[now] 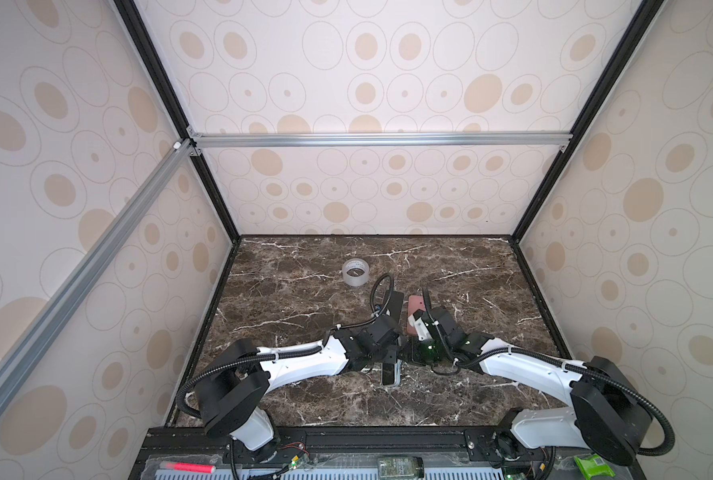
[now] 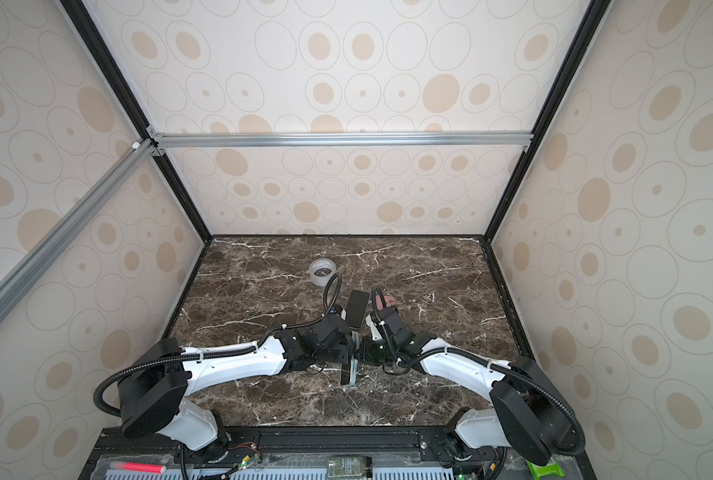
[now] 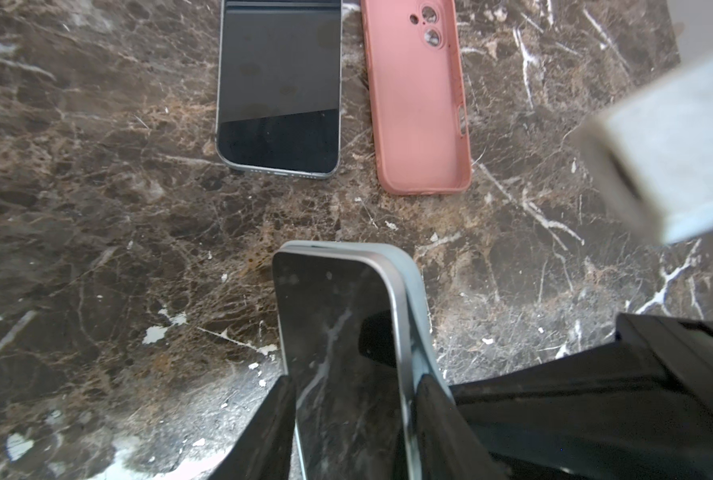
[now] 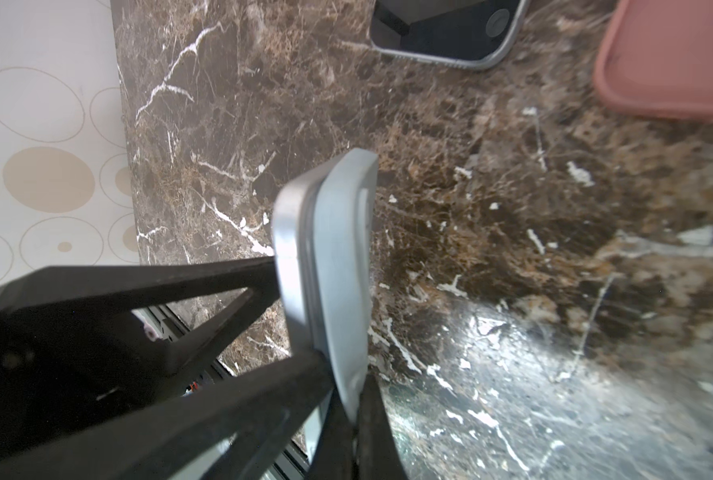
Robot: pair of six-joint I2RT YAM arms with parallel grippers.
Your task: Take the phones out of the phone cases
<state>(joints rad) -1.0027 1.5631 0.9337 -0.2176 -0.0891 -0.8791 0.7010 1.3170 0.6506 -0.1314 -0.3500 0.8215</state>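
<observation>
While the left pincer (image 3: pixel 352 399) is clamped on the phone (image 3: pixel 338 332), the right pincer (image 4: pixel 357 399) is squeezed tight on the thin wall of the light blue case (image 4: pixel 342 257). The phone sits between the two arms, near the front middle of the marble table (image 3: pixel 97 232). I cannot tell if its far end touches the table. At the far corner the case stands a little away from the phone's grey metal edge, but closer to the pincers it looks wrapped on. So I think the peeling step is in hand and not done. The next move likely calls for the right pincer to pull the case away while the left one grips the phone firmly. A weak hold could let the phone slip. Farther off lie a second phone (image 3: pixel 278 83), screen up, and an empty pink case (image 3: pixel 417 104), side by side and not touching. A roll of tape (image 1: pixel 355 272) sits beyond them.
</observation>
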